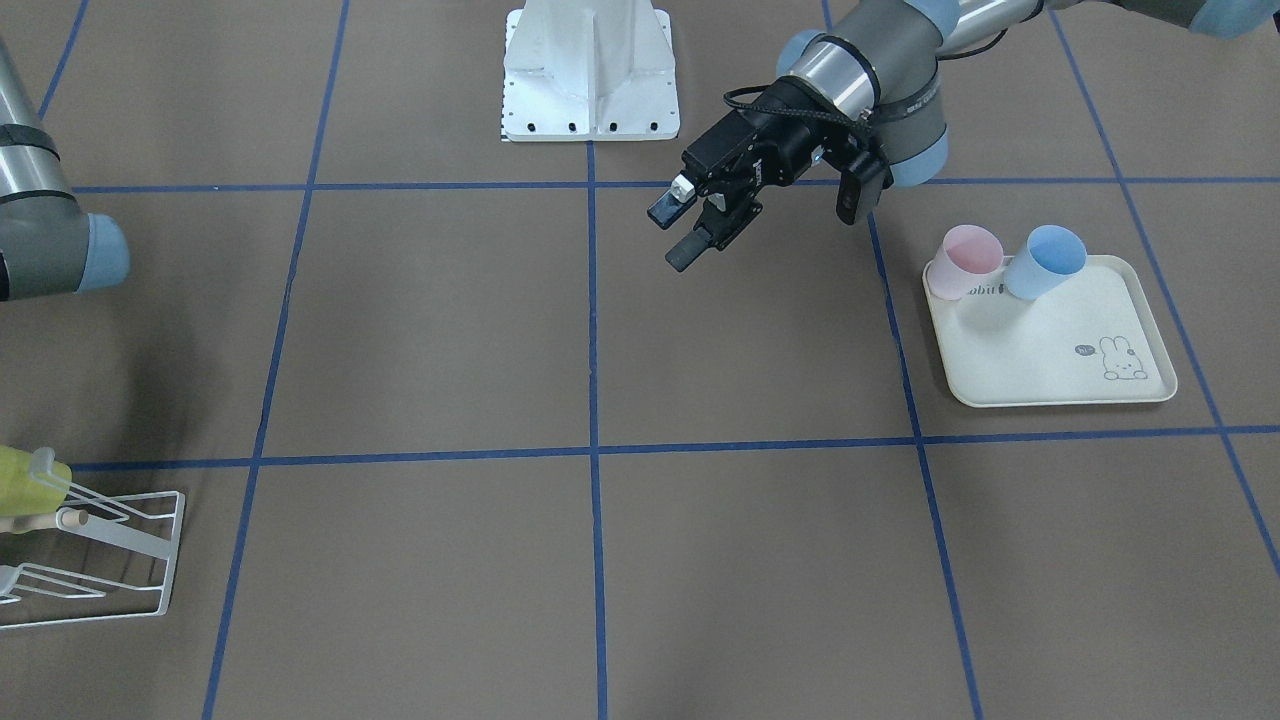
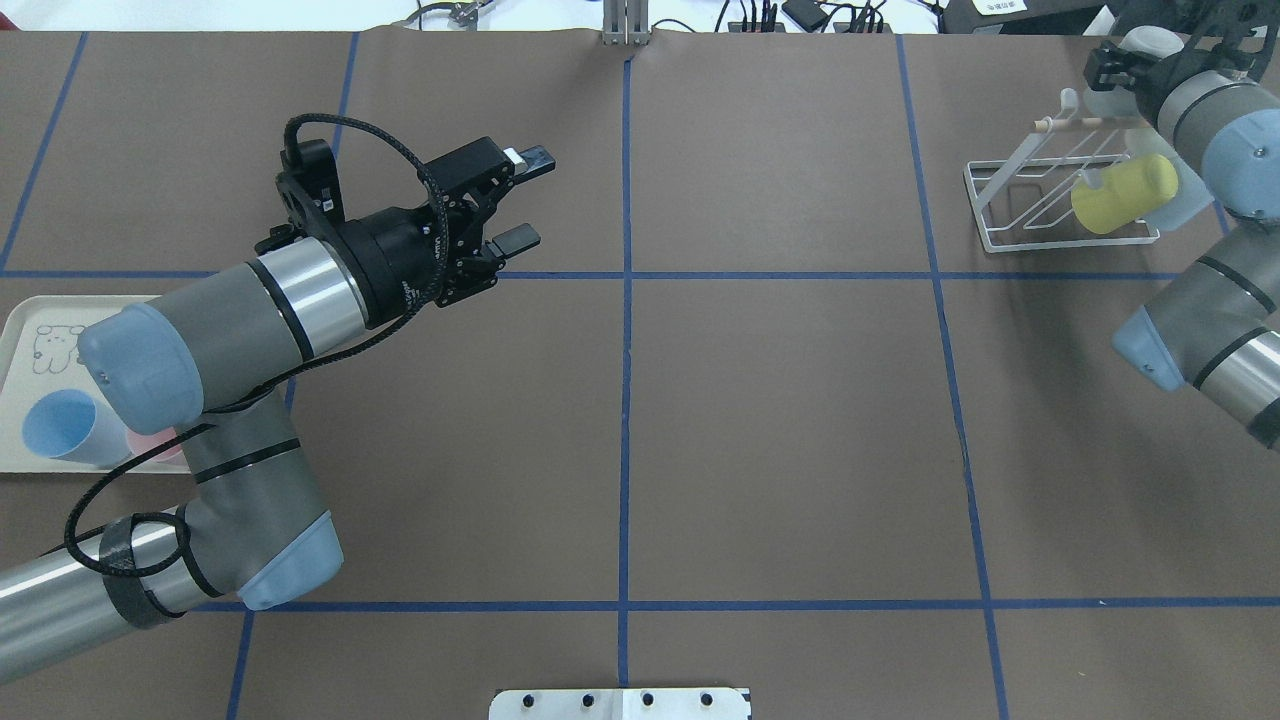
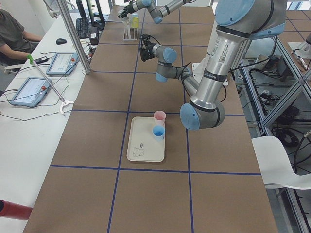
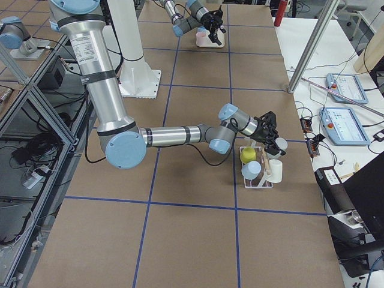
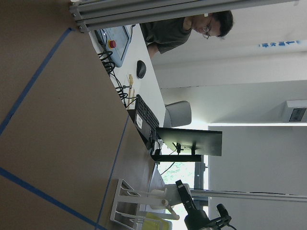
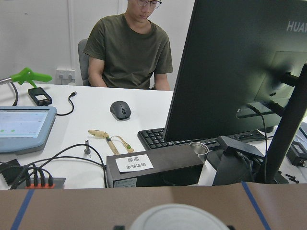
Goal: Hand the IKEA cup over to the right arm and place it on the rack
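One risk we see: right gripper [image 2: 1140,70], clamped on the IKEA cup [image 2: 1152,44], releases off-centre over the rack [image 2: 1010,175] below it; left gripper [image 2: 528,198] gapes empty.

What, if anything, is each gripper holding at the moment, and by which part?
The left gripper is open and empty. The right gripper appears to grip a whitish cup by its sides.

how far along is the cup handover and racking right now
Handover looks done: the left gripper, jaws open, is empty. In hand: the right gripper seems to hold a white cup at the rack. Left: seat and release it; a pink cup and blue cup wait on the tray.
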`<state>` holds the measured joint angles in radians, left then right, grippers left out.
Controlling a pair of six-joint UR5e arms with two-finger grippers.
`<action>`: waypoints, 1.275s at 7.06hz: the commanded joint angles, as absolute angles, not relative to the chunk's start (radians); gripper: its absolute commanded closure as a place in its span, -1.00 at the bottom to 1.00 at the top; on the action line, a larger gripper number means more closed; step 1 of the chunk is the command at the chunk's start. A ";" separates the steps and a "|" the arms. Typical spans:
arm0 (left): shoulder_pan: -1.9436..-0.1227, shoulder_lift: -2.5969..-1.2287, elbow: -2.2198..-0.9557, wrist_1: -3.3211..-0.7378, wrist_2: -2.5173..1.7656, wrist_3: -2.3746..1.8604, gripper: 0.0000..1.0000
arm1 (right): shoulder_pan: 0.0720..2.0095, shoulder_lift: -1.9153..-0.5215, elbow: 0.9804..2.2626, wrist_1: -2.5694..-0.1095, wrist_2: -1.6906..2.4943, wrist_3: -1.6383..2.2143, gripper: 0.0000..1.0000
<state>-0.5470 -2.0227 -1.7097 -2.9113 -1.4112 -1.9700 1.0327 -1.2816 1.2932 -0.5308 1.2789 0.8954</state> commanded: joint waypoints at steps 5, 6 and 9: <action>-0.545 -2.023 -1.709 -2.911 -1.411 -1.973 -1.00 | 1.025 -1.281 1.293 -0.529 1.281 0.899 1.00; -0.545 -2.023 -1.710 -2.911 -1.411 -1.971 -1.00 | 1.017 -1.281 1.293 -0.529 1.281 0.899 1.00; -0.545 -2.023 -1.710 -2.911 -1.411 -1.971 -1.00 | 1.014 -1.284 1.295 -0.529 1.281 0.899 1.00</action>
